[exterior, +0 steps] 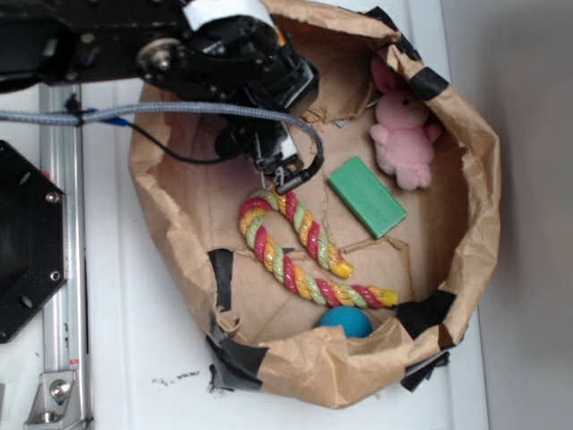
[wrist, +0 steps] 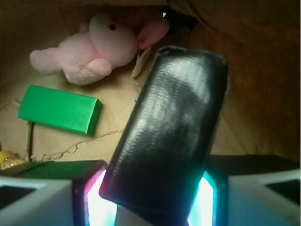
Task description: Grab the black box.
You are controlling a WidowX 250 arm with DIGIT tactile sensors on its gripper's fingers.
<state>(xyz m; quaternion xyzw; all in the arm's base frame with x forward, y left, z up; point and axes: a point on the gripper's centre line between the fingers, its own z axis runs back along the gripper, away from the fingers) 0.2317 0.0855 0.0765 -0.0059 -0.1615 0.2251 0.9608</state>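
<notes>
The black box [wrist: 174, 132] is glossy and textured, and fills the middle of the wrist view. It stands tilted to the right between my gripper's [wrist: 150, 200] lit fingers [wrist: 96, 202], which are shut on its lower end. It sits raised above the brown paper floor. In the exterior view my gripper [exterior: 285, 175] hangs inside the paper bag, just above the rope toy. The arm and fingers hide the box there.
A green block [exterior: 366, 196] [wrist: 60, 109] lies right of the gripper, with a pink plush bunny [exterior: 403, 134] [wrist: 94, 49] behind it. A striped rope toy [exterior: 300, 246] and a blue ball [exterior: 346, 321] lie nearer the front. The crumpled bag wall [exterior: 483, 179] rings everything. A black hexagonal plate [exterior: 22, 242] sits outside at left.
</notes>
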